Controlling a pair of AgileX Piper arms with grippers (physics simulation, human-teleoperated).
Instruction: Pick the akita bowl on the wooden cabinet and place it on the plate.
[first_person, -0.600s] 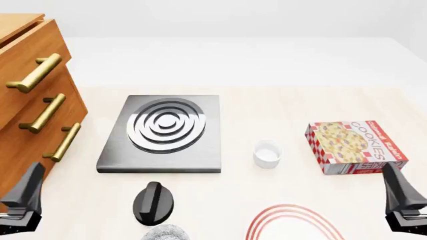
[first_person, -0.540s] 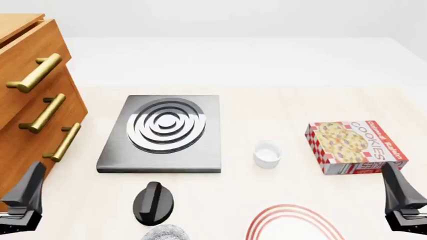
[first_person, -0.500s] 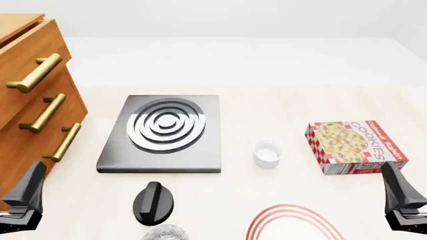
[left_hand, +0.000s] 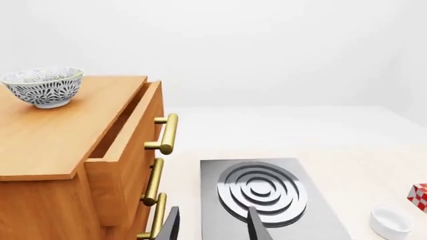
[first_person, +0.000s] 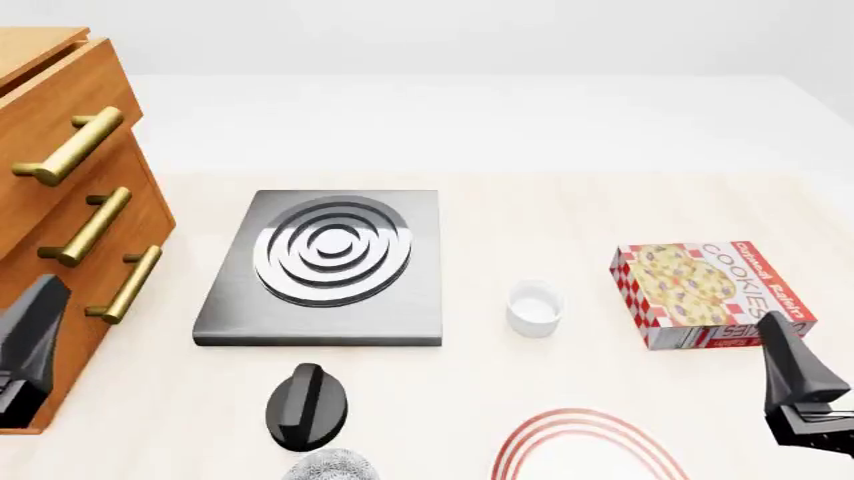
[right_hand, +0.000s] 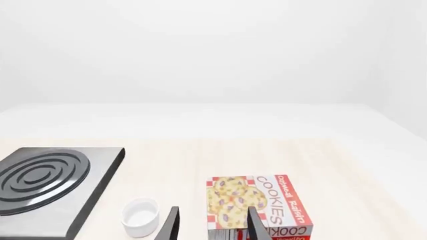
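The akita bowl (left_hand: 43, 86), grey-and-white and lacy, stands on the far left part of the wooden cabinet (left_hand: 72, 131) top in the left wrist view. In the front view the cabinet (first_person: 60, 190) shows only its drawer fronts and the bowl is out of view. The plate (first_person: 585, 442) with red rings lies at the near table edge, partly cut off. My left gripper (left_hand: 213, 227) is open and empty, low beside the cabinet's drawers (first_person: 32, 335), well short of the bowl. My right gripper (right_hand: 212, 226) is open and empty, near the cookie box (first_person: 790, 375).
A grey stove plate (first_person: 327, 265) lies mid-table, with a black knob-like object (first_person: 307, 405) in front of it. A second speckled bowl (first_person: 328, 468) peeks in at the near edge. A small white cup (first_person: 534, 308) and a cookie box (first_person: 707, 290) sit to the right.
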